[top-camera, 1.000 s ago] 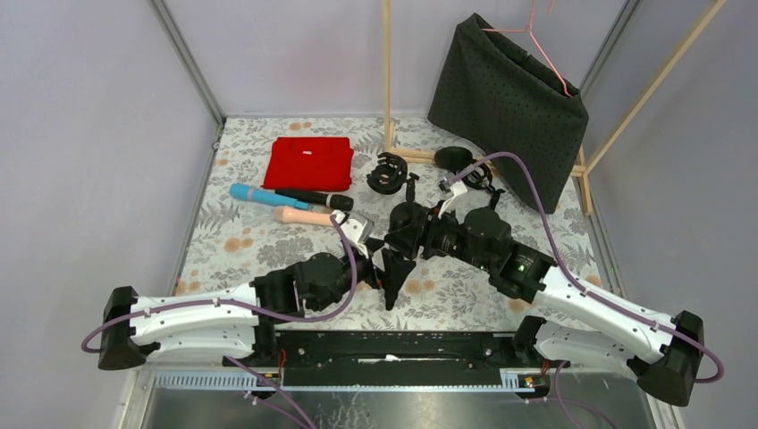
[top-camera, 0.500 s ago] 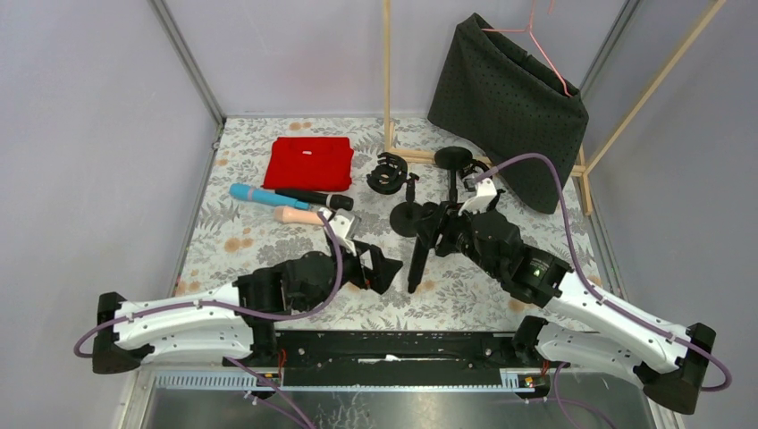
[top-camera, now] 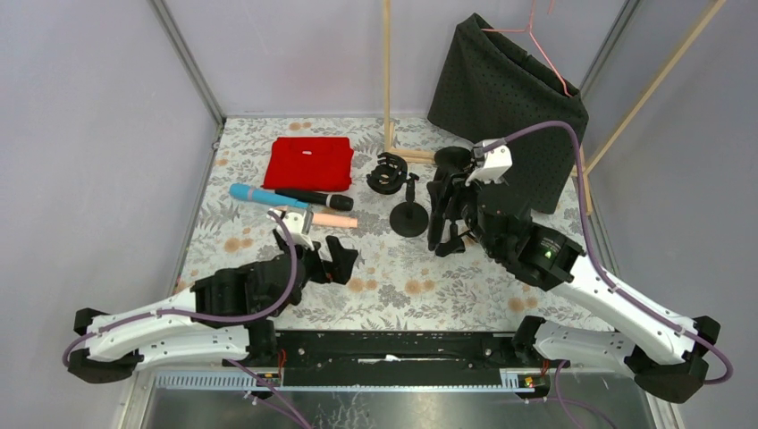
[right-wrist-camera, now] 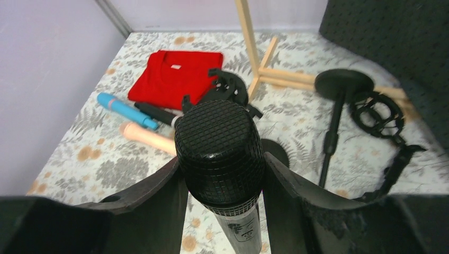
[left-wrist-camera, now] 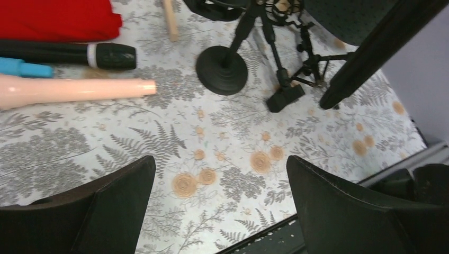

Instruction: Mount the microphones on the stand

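Right gripper (right-wrist-camera: 222, 182) grips black microphone (right-wrist-camera: 219, 135); left gripper (left-wrist-camera: 219, 164) gapes.

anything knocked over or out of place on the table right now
One stand looks tipped over: its round base sits by the wooden frame with the pole lying along the table, while the other stand rests flat on its base. Nothing looks spilled or broken.

The site was a robot laboratory test cell: plain grey panels (top-camera: 89, 161) in metal framing (top-camera: 189, 63) enclosed a cloth-covered table (top-camera: 447, 290), with two arms (top-camera: 170, 323) bolted to a near rail (top-camera: 393, 347).
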Controlling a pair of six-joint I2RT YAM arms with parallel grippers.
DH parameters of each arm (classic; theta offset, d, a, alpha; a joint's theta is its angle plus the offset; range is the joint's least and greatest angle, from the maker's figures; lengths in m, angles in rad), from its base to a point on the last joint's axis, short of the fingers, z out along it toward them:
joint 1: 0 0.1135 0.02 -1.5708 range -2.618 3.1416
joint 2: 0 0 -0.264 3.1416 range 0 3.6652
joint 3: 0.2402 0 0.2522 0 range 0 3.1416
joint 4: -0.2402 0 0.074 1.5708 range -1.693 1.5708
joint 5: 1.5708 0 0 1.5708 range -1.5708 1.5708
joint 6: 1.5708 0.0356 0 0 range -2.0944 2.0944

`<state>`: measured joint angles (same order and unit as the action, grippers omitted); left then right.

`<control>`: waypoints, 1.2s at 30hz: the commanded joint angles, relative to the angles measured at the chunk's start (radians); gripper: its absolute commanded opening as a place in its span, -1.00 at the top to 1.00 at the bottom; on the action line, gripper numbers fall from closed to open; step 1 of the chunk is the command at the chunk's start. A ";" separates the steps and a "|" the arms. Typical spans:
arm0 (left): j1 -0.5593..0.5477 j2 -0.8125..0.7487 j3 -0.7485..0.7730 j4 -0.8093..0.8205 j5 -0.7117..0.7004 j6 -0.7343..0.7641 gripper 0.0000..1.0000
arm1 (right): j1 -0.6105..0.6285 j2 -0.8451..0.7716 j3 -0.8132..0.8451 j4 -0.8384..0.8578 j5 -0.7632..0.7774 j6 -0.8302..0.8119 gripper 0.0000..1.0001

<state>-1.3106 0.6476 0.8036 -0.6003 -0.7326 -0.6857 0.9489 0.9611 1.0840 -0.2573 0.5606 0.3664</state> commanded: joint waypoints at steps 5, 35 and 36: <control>0.248 0.088 0.055 -0.032 0.129 0.097 -0.97 | 0.002 0.100 0.195 0.073 0.136 -0.218 1.00; 0.608 0.118 -0.002 0.044 0.312 0.327 -0.97 | -0.207 0.585 0.626 0.351 -0.310 -0.265 1.00; 0.608 0.115 -0.003 0.045 0.313 0.328 -0.97 | -0.210 0.594 0.628 0.356 -0.317 -0.261 1.00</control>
<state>-0.7067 0.7788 0.8059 -0.5953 -0.3977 -0.3771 0.7528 1.5303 1.6566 -0.0154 0.3016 0.1059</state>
